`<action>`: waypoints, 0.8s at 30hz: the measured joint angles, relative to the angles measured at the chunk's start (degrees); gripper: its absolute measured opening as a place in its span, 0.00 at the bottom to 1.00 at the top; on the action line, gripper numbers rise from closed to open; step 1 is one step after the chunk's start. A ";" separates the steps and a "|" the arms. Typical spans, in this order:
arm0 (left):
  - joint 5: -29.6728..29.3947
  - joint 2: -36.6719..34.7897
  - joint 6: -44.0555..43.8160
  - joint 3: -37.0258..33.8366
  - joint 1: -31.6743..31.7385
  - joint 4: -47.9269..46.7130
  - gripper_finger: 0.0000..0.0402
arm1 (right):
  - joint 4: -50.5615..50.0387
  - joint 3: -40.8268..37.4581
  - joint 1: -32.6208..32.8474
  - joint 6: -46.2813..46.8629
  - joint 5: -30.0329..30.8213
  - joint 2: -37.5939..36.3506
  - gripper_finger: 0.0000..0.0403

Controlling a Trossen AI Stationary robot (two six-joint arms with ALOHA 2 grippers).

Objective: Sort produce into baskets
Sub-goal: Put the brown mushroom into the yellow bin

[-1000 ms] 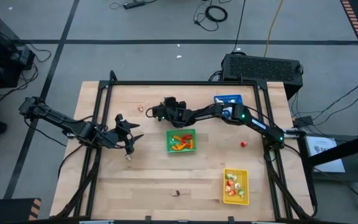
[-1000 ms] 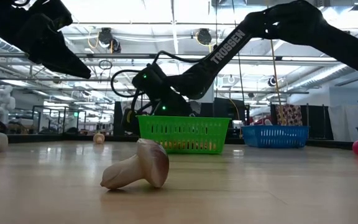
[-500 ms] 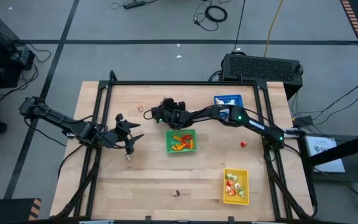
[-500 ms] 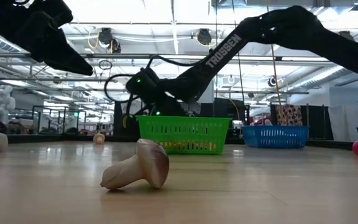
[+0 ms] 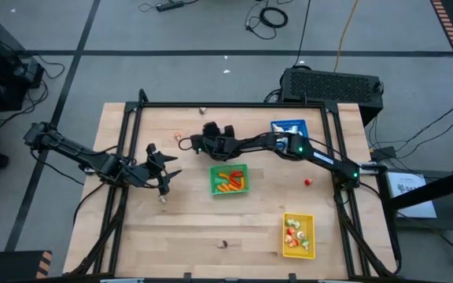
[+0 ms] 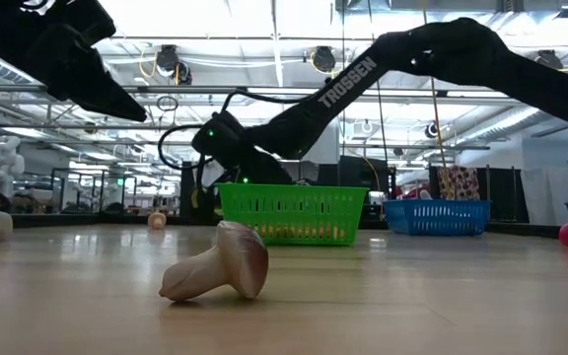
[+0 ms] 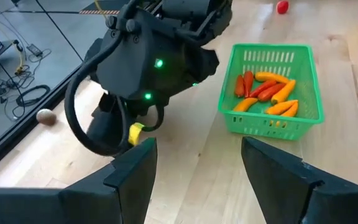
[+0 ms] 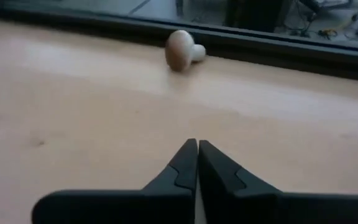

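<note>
I see the right gripper (image 8: 197, 163) closed on nothing, low over the tabletop (image 5: 187, 228) just beyond the green basket (image 5: 230, 178) of orange and red pieces. A mushroom (image 8: 184, 48) lies ahead by the far rail. The left gripper (image 7: 197, 165) waits open; another mushroom (image 5: 163, 199), I think, lies below it.

- the table (image 5: 195, 228) carries three baskets: one basket (image 5: 230, 178) near the middle, a second basket (image 5: 289, 126) at the far right, a third basket (image 5: 298, 235) at the near right.
- the right gripper (image 5: 191, 144) lies left of the far basket, behind the middle one.
- the left gripper (image 5: 166, 174) sits left of the middle basket.
- a mushroom (image 5: 163, 200) lies just in front of the left gripper.
- another mushroom (image 5: 224, 244) rests near the front edge.
</note>
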 joint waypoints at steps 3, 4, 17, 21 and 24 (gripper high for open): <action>0.03 0.00 -0.02 0.00 0.00 -0.04 0.60 | -3.32 -0.14 1.89 -2.94 -2.58 -2.43 0.00; 0.13 0.00 -0.02 0.00 0.00 -0.08 0.60 | -4.83 -0.16 2.80 -3.69 -3.19 -3.56 0.00; 1.64 0.00 -1.53 0.00 0.02 0.50 0.60 | -17.70 -0.01 2.92 -10.75 -24.37 -20.57 0.00; -0.89 0.00 -4.21 0.00 0.25 0.48 0.60 | -20.22 -0.01 -0.06 -13.61 -28.35 -22.59 0.00; -1.60 0.00 -6.02 0.00 1.14 -1.06 0.60 | -22.20 0.01 -2.65 -13.59 -31.46 -22.90 0.00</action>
